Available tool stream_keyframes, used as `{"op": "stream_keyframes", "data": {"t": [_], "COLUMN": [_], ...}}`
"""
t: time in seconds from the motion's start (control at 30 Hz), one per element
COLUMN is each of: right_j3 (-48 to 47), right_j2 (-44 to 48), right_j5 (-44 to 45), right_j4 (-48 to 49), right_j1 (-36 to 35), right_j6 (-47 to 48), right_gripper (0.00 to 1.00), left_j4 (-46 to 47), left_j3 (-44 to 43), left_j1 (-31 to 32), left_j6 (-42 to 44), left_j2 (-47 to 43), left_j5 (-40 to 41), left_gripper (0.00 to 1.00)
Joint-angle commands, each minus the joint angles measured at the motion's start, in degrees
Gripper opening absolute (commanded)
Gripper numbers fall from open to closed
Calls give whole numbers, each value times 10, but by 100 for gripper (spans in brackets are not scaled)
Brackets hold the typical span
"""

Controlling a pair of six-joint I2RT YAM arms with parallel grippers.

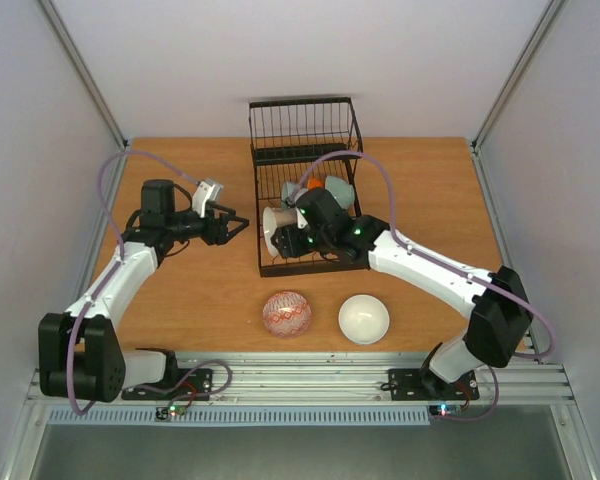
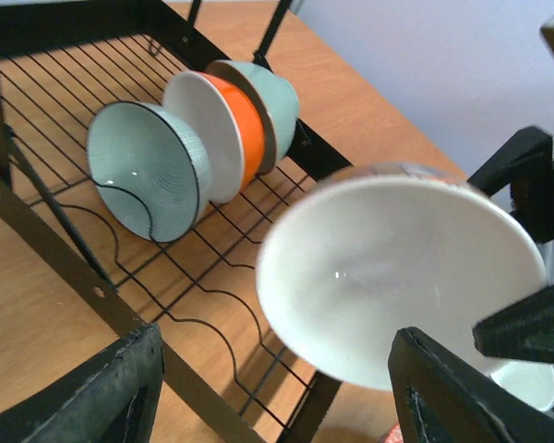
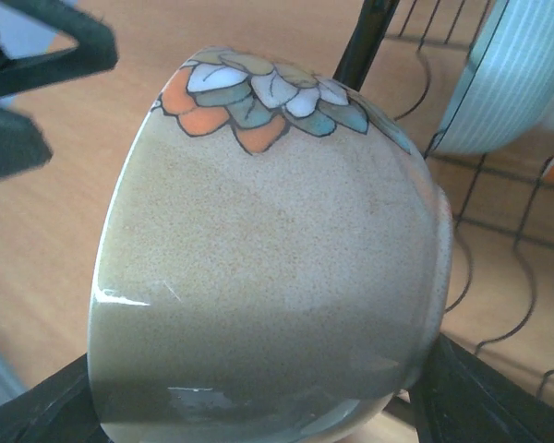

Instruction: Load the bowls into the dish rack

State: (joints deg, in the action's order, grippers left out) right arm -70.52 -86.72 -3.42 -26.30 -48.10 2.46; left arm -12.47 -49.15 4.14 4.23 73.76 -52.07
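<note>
Tan and speckled, with a band of orange, white and teal leaves near its rim, the tan bowl (image 3: 277,277) fills the right wrist view. The right hand (image 3: 263,404) has it clamped, one finger on either side of the bowl. From above, the bowl is turned on edge over the near-left part of the dish rack (image 1: 302,125), its white inside facing the left arm. Whether it touches the wires yet I cannot tell. The left hand (image 1: 238,226) hovers just beside the rack on that side, spread wide and holding nothing. Three bowls already stand on edge in a close row in the rack's slotted tray, farther back: a ribbed mint bowl (image 2: 148,175), an orange-and-white bowl (image 2: 235,125) leaning against it, and a second mint bowl (image 2: 275,97) behind that. Out on the counter (image 1: 200,300), near the arm bases and just in front of the rack, two more wait: a red-patterned bowl (image 1: 287,313) and, just beside it, a plain white bowl (image 1: 364,318) sitting upright. By my reckoning the job is about half done: three are racked and a fourth is on the point of being slotted in. Once that one is seated and let go, the two on the counter are left to fetch.
</note>
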Motion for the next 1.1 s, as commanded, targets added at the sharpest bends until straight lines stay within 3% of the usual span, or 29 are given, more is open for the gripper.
{"op": "stream_keyframes", "data": {"t": [0.0, 0.17, 0.37, 1.07], "right_j3": [-102, -236, -326, -486], "right_j2": [-43, -137, -215, -391], "right_j5": [96, 176, 229, 324], "right_j4": [-32, -112, -145, -198], "right_j1": [0, -1, 0, -25], "right_j6": [49, 74, 94, 154], "right_gripper": [1, 1, 1, 1], "left_j4": [43, 43, 41, 41], "left_j3": [12, 12, 11, 11], "left_j1": [-3, -4, -4, -6], "left_j6": [-10, -12, -12, -8], "left_j2": [-28, -31, -32, -28], "left_j5": [49, 62, 64, 57], "left_gripper": [67, 67, 67, 67]}}
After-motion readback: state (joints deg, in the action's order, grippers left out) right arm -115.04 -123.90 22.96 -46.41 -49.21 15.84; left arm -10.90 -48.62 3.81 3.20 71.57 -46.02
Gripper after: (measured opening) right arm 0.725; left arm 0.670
